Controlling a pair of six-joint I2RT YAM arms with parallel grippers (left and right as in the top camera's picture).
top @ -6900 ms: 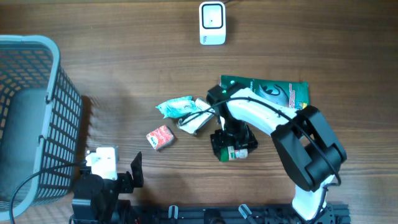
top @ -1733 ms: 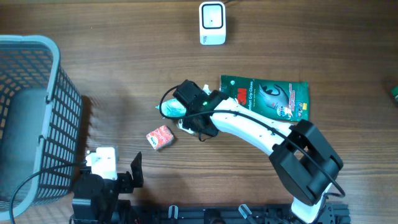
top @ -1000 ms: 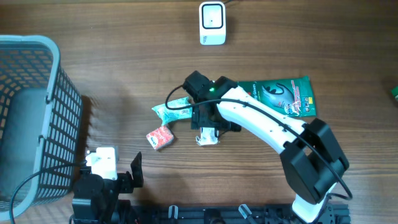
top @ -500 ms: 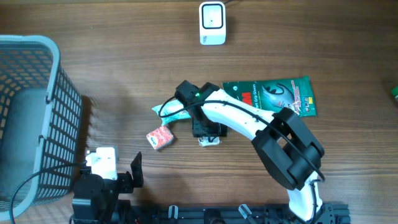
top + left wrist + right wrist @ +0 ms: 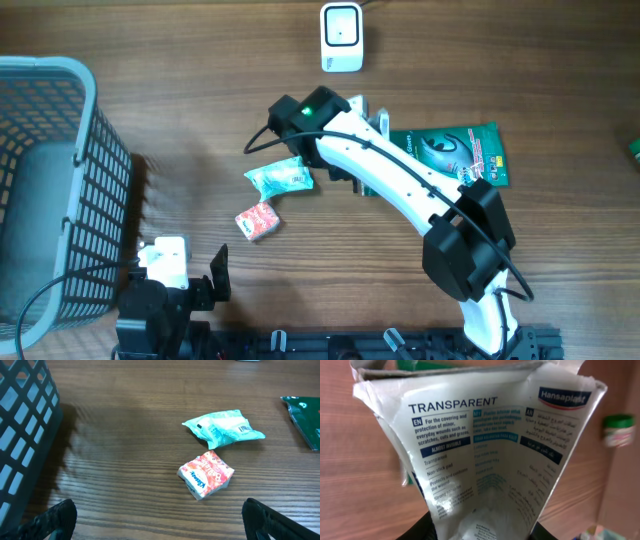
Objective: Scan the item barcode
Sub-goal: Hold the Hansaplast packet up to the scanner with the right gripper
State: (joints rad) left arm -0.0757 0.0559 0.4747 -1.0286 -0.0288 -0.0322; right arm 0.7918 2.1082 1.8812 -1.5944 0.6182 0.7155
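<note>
"Overhead, starting from the left: what lies on your surface?"

"A grey-blue plastic mesh basket (image 5: 55, 140) takes the left edge of the brown wooden surface (image 5: 200, 60). Near it, at the front, my left gripper (image 5: 160, 527) hangs with its jaws wide apart and nothing between them. Next come a small red-and-white tissue pack (image 5: 257, 221) and, just behind it, a crumpled teal packet (image 5: 281, 178), touching at their corners."

"And the thing to scan?"

"That is the white cardboard plaster box (image 5: 475, 455), printed in blue. My right gripper (image 5: 479, 532) is clamped on its narrow, squashed end. The box fills the right wrist view, with the wood blurred behind it. From overhead, my right arm (image 5: 400, 185) hides most of it. It is near the middle, in front of the white barcode scanner (image 5: 341, 38) at the back edge, not touching it."

"Further right?"

"A flat green glove packet (image 5: 455, 150), partly under my right arm. At the far edge is a small green-capped thing (image 5: 634, 148), too small to tell."
</note>
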